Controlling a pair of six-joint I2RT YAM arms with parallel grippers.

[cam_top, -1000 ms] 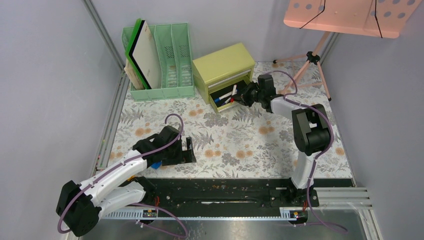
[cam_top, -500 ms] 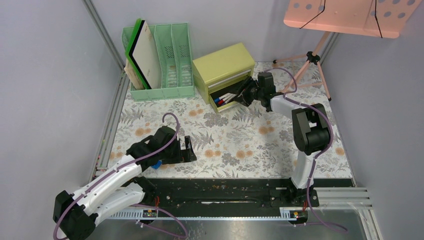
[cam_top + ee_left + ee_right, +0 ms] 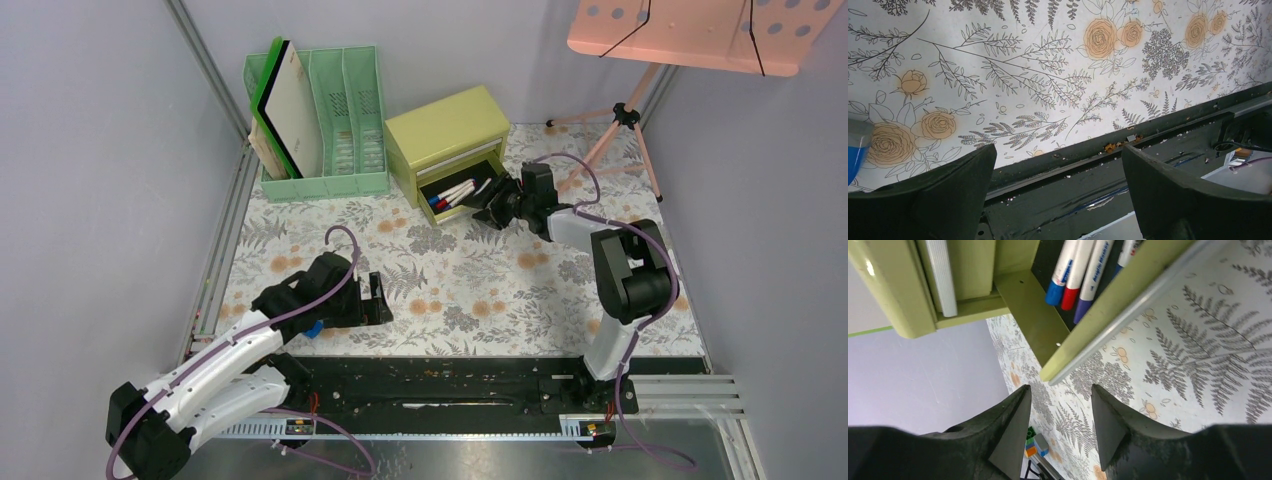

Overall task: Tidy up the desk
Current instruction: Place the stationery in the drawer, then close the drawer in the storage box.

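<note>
Right gripper (image 3: 492, 212) has backed off from the drawer chest (image 3: 445, 135) toward the desk's middle, and the drawer (image 3: 455, 192) stands open as before, markers (image 3: 1078, 270) lying in it. Left arm shifted slightly, then held.

Right gripper fingers are apart with nothing between them, tips just short of the drawer's front lip in the wrist view. Left gripper (image 3: 378, 300) is low near the near-left corner, jaws wide apart and empty over the print. A blue object (image 3: 313, 328) lies partly under that arm; can't tell what it is.

The desk (image 3: 480, 270) fills the enclosure floor, from the arm bases to the back wall. Judgement: rigid, heavy, fixed, nothing to grip. Its covering looks thin and smooth, so light items likely slide, and a dragged fingertip could snag or wrinkle it. Hold points are on the loose things, e.g. the drawer lip.

Green file rack (image 3: 340, 120) with boards sits at the far-left corner, chest mid far edge, tripod (image 3: 620, 115) carrying a pink board (image 3: 690, 30) at the far-right corner. Black rail (image 3: 450, 375) runs along the near edge. Plain grey walls all round.
</note>
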